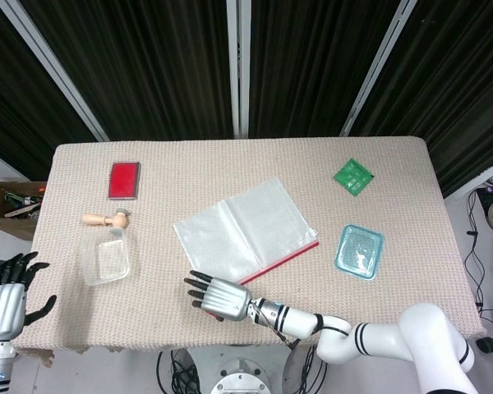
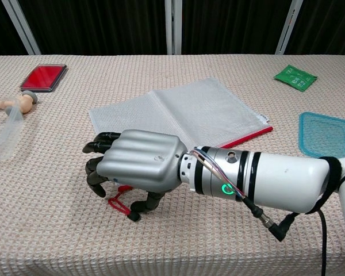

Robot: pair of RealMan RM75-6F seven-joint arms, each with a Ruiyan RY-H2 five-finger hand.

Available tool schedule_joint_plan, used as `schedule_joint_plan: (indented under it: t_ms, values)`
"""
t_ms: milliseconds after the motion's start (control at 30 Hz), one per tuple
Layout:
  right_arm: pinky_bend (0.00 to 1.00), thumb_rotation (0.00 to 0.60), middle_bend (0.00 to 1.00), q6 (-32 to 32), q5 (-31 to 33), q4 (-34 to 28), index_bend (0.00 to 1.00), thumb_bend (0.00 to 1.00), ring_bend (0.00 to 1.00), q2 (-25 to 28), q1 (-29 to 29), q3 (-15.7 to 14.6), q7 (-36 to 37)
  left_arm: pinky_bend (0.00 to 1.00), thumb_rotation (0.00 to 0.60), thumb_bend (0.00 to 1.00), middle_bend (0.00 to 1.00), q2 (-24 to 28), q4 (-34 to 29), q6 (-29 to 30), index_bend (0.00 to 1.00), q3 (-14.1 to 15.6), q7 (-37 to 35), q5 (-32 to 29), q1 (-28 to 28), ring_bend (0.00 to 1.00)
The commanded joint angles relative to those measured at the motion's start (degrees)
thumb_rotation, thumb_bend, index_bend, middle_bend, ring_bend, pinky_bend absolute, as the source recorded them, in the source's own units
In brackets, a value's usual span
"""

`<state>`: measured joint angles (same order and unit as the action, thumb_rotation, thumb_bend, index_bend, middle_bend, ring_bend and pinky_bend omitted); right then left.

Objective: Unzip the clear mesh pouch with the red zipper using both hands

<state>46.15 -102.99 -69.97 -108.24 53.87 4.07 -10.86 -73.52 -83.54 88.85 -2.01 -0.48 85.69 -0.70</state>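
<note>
Pouch [image 1: 245,231] lengthwise diagonal, near-left to far-right

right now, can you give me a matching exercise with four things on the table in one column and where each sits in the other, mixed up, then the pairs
Things:
1. flat red rectangular case
2. green square packet
3. clear mesh pouch with the red zipper
4. light blue plastic tray

Places, as the head view shows them:
A. middle of the table
B. right side, about midway between front and back
C. far left corner
D. far right

Pairs: 1-C, 2-D, 3-A, 4-B
</note>
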Motion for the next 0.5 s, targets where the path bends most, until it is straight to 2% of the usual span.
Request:
schedule_joint_plan:
  t_ms: [33,500]
  values:
    - [0.0,0.6,0.22,0.5,0.3,0.7,0.41,0.23,0.0,-0.5,0.5,-0.4,0.5,0.14,0.6,0.21,0.14,-0.1,0.1,-0.2,0.29,0.0,-0.2,0.1,-0.1,0.1]
    - [0.0,0.6,0.24,1.2,1.7,2.6,0.49,0.32,0.0,-2.2,2.5,-1.6,1.4,0.14,0.6,0.21,0.14,-0.1,0.7,-0.1,0.29,0.0,-1.1,-0.2,0.1,0.1]
